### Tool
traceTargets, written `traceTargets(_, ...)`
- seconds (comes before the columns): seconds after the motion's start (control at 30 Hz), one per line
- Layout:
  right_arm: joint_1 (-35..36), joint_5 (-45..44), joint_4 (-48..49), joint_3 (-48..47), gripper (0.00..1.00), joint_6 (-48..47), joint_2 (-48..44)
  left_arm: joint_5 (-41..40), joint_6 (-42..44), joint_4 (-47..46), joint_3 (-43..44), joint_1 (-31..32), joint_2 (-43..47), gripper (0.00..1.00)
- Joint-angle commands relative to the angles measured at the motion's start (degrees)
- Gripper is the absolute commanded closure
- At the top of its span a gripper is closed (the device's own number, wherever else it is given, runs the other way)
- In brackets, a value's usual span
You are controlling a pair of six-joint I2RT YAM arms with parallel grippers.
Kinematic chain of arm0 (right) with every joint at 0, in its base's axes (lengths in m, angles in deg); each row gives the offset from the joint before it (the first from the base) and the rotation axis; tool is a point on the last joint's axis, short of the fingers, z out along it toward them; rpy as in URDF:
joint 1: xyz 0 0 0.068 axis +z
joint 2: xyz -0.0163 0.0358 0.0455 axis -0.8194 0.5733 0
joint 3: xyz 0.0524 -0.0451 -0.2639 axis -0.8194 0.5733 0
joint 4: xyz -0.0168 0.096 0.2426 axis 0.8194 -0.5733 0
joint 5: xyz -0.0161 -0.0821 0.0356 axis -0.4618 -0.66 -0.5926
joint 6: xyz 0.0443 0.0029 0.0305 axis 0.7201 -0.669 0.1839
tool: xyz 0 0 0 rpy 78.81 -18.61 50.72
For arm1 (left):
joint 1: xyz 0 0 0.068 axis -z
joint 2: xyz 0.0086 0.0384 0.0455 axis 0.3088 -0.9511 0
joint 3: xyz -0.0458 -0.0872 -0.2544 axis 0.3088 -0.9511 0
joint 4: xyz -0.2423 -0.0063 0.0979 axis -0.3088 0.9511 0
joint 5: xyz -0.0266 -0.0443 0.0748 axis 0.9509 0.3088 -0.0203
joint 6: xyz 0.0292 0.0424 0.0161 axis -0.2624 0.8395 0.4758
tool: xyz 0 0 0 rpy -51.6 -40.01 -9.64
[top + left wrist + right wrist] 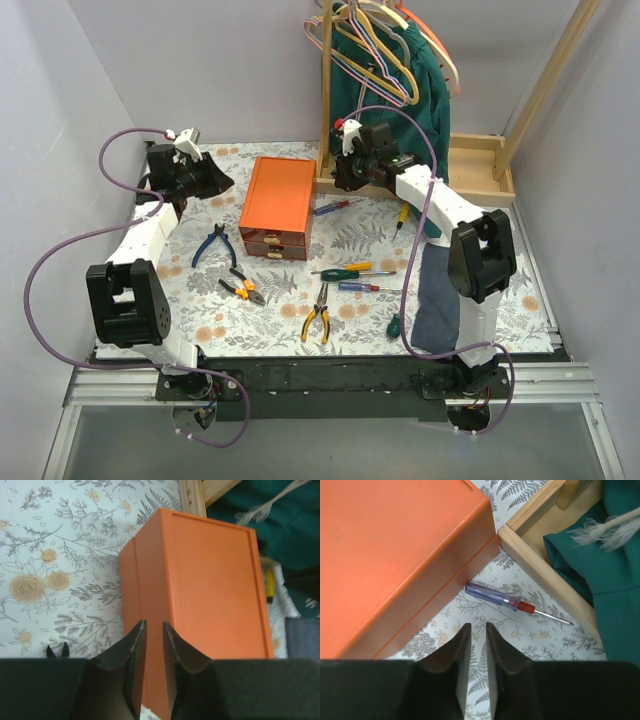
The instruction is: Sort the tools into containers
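Note:
The orange cabinet (275, 200) lies mid-table with its two drawer fronts (273, 245) closed and facing the arms. My left gripper (215, 183) hovers at its left side, empty, jaws nearly together; the left wrist view shows it (154, 625) above the cabinet's edge (200, 590). My right gripper (345, 180) hovers at the cabinet's right back corner, empty, jaws nearly together (475, 626), just short of a blue-handled screwdriver (500, 597) (335, 207). Blue pliers (212, 243), orange-black pliers (243, 287), yellow-black pliers (318, 318) and several screwdrivers (345, 272) lie on the flowered cloth.
A wooden rack base (470, 170) (545, 575) stands at the back right with coloured hangers (375, 45) and a green garment (395, 90) above it. A dark cloth (435, 300) lies by the right arm. A yellow screwdriver (403, 215) lies near the rack.

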Motion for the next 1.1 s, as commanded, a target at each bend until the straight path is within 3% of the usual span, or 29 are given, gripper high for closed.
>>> traceTargets(0.0, 0.86, -5.08, 6.05, -0.53, 0.80, 3.27, 1.26, -0.20, -0.52, 2.67, -0.85, -1.55, 3.44, 0.88)
traceTargets(0.3, 1.30, -1.22, 8.33, -2.47, 0.81, 1.78, 6.01, 1.99, 4.85, 7.42, -7.00, -1.55, 4.85, 1.00)
traceTargets(0.6, 5.17, 1.24, 22.99, 3.77, 0.85, 1.78, 5.66, 4.10, 8.10, 8.56, -15.52, 2.85, 10.03, 1.00)
traceTargets(0.7, 6.13, 2.56, 23.02, 0.80, 0.84, 2.48, 8.20, 4.10, 8.89, 9.88, -17.81, 3.02, 12.41, 1.00)
traceTargets(0.97, 8.42, 3.79, 34.88, 1.93, 0.83, 2.22, 10.40, 6.47, 7.84, 10.76, -17.65, 3.02, 12.85, 1.00)
traceTargets(1.07, 8.60, 3.36, 34.46, -2.71, 0.83, 4.32, 13.47, 7.26, 7.75, 11.64, -16.94, 3.11, 13.20, 0.99)
